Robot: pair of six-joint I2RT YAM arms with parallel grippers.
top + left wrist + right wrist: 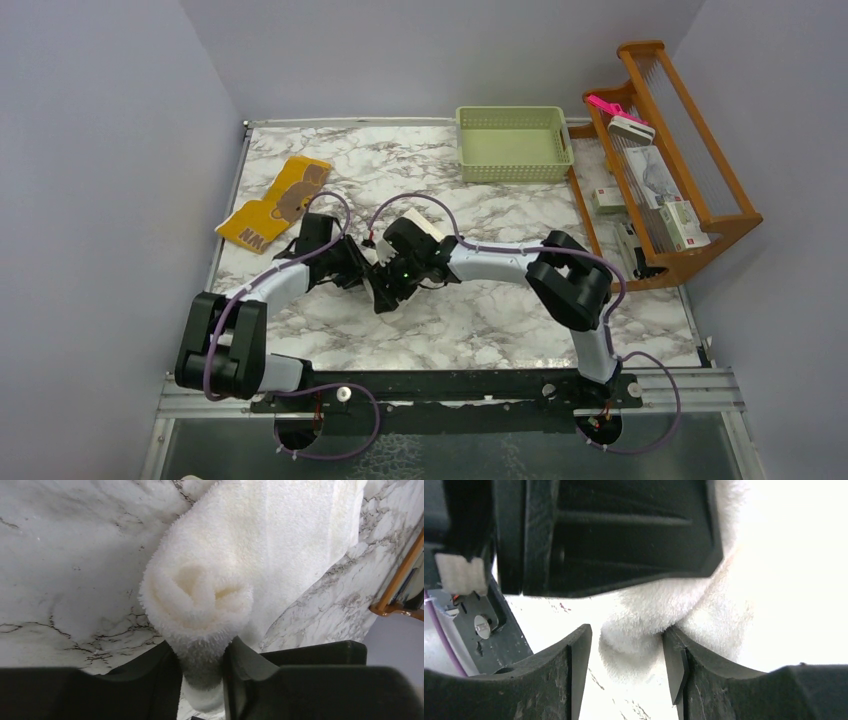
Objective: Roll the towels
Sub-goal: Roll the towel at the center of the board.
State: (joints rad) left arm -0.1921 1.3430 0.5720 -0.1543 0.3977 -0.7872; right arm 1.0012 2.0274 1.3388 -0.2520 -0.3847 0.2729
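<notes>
Partly rolled cream-white towel (260, 545) at mid-table
Pinched at its coiled end between the fingers of the left gripper (202, 665), with the loose part lying flat on the marble tabletop (65, 555) beyond — straddled at a bunched fold by the spread right gripper (626, 652), touching one finger, clear of the other; well apart at the far left, flat on the marble, the mustard-yellow bear-print towel (275, 203)

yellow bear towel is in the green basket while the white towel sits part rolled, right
No: the yellow bear towel lies on the table, far left, outside the green basket, as the top external view shows. The white towel is part rolled.
</notes>
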